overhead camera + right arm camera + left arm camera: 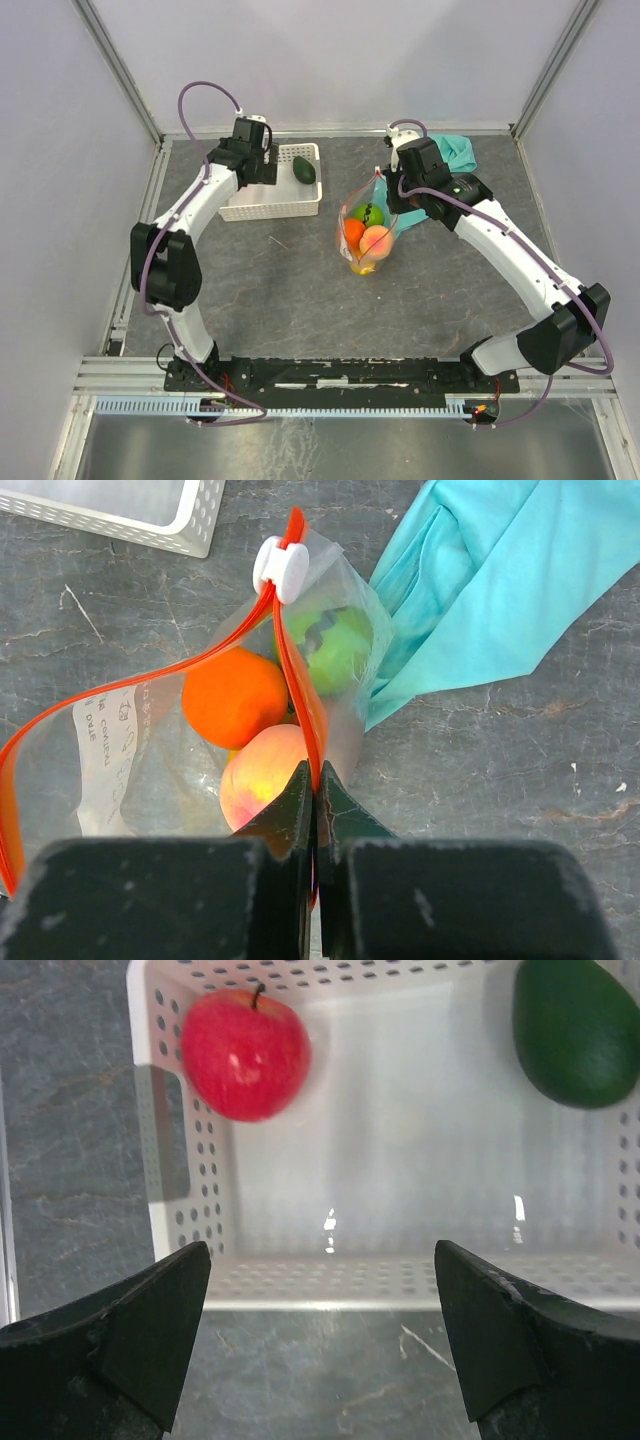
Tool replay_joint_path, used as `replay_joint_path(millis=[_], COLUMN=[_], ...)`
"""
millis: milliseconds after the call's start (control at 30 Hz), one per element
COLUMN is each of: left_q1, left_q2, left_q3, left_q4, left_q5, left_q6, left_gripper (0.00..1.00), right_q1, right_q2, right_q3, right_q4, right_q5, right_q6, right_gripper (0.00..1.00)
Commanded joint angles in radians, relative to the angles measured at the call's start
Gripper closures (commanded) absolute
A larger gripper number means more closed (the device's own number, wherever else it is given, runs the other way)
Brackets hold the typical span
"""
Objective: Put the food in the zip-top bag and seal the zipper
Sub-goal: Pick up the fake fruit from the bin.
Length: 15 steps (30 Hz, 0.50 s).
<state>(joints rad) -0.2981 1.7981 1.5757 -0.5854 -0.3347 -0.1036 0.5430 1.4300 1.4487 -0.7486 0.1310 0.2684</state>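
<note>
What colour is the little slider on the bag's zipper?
The slider is white, clearest in the right wrist view.

A clear zip-top bag [120, 750] is seen with its mouth open, the red-orange zipper [298, 695] unsealed and its white slider [281, 568] set at one end. An orange [235, 695], a peach [262, 780] and a green fruit [335, 645] are contained inside. A red apple [245, 1055] and a dark green avocado [580, 1035] are left in the white basket [190, 1210].

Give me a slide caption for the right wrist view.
Right tool shut on the zipper of the zip-top bag, orange fruit, peach and green fruit inside.
</note>
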Motion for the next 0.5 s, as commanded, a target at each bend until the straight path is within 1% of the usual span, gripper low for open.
replay_joint_path(millis=[0, 200, 467], left_q1=[0.023, 0.054, 0.083], left_q2=[0.069, 0.161, 0.325], left_q3=[0.087, 0.118, 0.226], left_q4=[0.095, 0.193, 0.244], left_q5=[-0.074, -0.118, -0.126], left_q6=[0.11, 0.179, 0.267], left_gripper=[0.01, 0.0, 0.0], right_q1=[-0.002, -0.003, -0.003], right_q2=[-0.02, -0.01, 0.011], right_q3=[0.024, 0.021, 0.032], right_q4=[0.042, 0.038, 0.028], right_q5=[-0.016, -0.029, -0.048], right_q6=[0.005, 0.011, 0.015], right_gripper=[0.97, 0.97, 0.98])
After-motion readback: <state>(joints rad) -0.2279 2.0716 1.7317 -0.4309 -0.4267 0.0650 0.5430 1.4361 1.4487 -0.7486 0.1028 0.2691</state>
